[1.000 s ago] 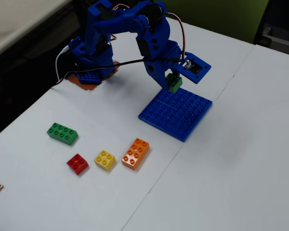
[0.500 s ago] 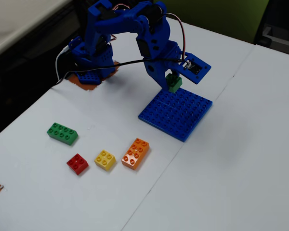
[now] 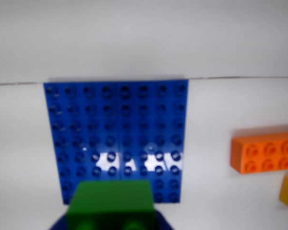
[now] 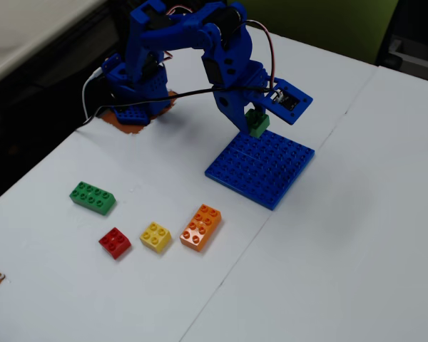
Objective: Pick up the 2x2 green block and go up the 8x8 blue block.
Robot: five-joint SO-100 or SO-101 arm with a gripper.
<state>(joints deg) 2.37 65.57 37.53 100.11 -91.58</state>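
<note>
My blue gripper (image 4: 257,122) is shut on the 2x2 green block (image 4: 257,124) and holds it in the air just above the far edge of the 8x8 blue block (image 4: 260,167). In the wrist view the green block (image 3: 110,203) fills the bottom centre, blurred, in front of the near edge of the blue baseplate (image 3: 117,129). The jaws are mostly hidden behind the block. The baseplate lies flat on the white table with nothing on its studs.
On the white table in front of the baseplate lie an orange 2x4 brick (image 4: 201,227), a yellow brick (image 4: 155,236), a red brick (image 4: 115,242) and a longer green brick (image 4: 93,197). The orange brick (image 3: 264,152) shows at the wrist view's right. The arm's base (image 4: 132,92) stands at the back left.
The green block in the gripper has not moved; the arm holds still above the baseplate's far edge.
</note>
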